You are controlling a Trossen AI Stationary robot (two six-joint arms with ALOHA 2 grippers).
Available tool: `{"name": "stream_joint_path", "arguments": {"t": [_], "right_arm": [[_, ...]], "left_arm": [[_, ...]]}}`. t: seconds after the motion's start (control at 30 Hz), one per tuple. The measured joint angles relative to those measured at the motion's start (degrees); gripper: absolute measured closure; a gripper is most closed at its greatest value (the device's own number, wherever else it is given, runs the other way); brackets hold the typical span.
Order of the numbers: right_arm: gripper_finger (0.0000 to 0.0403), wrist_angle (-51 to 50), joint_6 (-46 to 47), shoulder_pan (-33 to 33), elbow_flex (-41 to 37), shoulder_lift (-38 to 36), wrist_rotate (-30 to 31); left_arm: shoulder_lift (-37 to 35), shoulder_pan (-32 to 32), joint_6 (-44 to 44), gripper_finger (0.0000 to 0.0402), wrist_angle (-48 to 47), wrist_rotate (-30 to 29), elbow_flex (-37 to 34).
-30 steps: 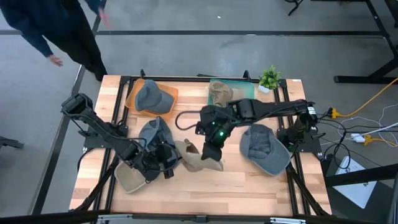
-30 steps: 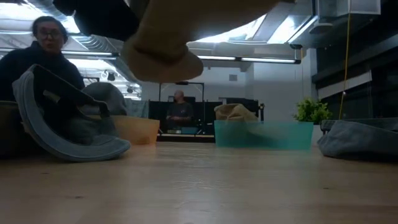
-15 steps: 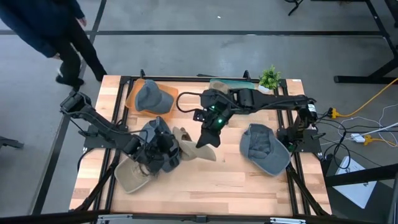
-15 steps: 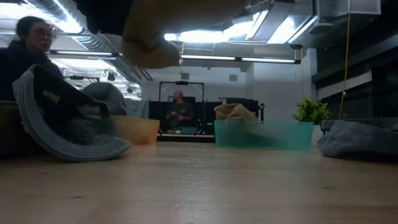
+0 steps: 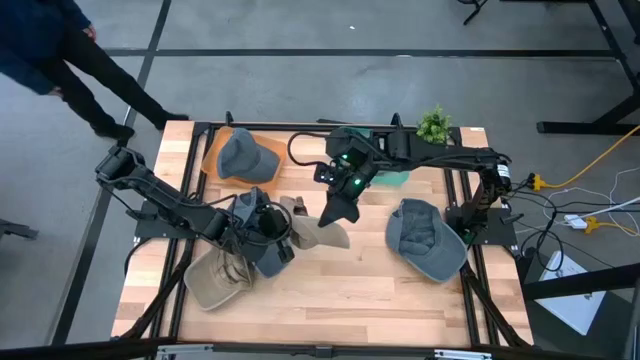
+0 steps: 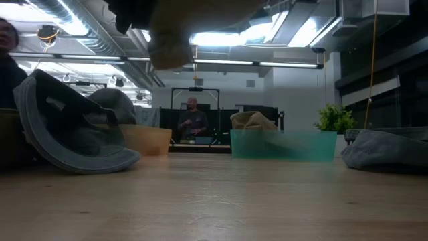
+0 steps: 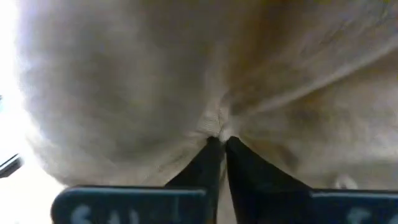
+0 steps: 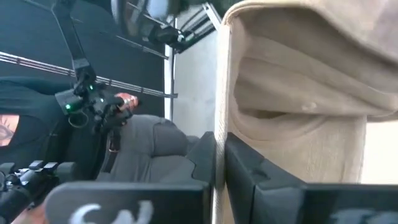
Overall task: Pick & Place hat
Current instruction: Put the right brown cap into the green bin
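A tan hat [image 5: 318, 236] hangs above the middle of the table between both grippers; in the low view it shows at the top, clear of the wood [image 6: 170, 41]. My right gripper [image 5: 332, 215] comes from the far right and is shut on it. My left gripper [image 5: 288, 228] reaches in from the left over a grey hat [image 5: 250, 228] and is shut on the tan hat too [image 7: 219, 139]. That grey hat rests tilted on its brim [image 6: 73, 144]. My left gripper pinches a bunched fold of the tan hat's cloth [image 7: 217, 124] between its two fingertips, and the cloth puckers at that spot. The cloth fills the wrist view, so which part of the hat this is cannot be told. My right gripper pinches a straight edge of the tan hat [image 8: 221, 93] between its two fingers, the edge running along the fingers. It slants down from the table's far side. The hat is lifted clear of the table.
A grey hat [image 5: 245, 155] lies in an orange tray at the far left, another grey hat [image 5: 425, 240] at the right, a second tan hat [image 5: 212, 288] near left. A teal bin [image 6: 284, 144] and a small plant [image 5: 434, 124] stand at the far edge. A person walks beyond the far left corner.
My right gripper has carried the tan hat toward the table's far edge and a little up. My left gripper has moved right and toward the far edge, up to the hat. The person behind the table has walked off to the left.
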Motion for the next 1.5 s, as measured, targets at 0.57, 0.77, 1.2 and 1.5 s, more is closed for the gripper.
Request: {"name": "stream_joint_path", "arguments": {"t": [0.57, 0.77, 1.2, 1.5], "right_arm": [[0.0377, -14.0, -12.4, -6.9, 0.1, -6.8, 6.3], [0.0377, -16.4, -15.9, -8.7, 0.1, -6.8, 5.8], [0.0377, -5.3, -20.3, -10.1, 0.1, -6.8, 6.8], [0.0377, -4.4, -23.5, -10.0, 0.1, -6.7, 5.8]], "left_arm": [[-12.3, -0.5, 4.5, 0.0400, -1.3, 8.0, 0.0], [-15.5, -0.6, 5.5, 0.0400, -1.3, 12.9, 0.0], [-17.3, -0.8, 5.3, 0.0400, -5.1, 4.5, 0.0], [-19.0, 4.7, -2.4, 0.0336, -14.2, 1.9, 0.0]]}}
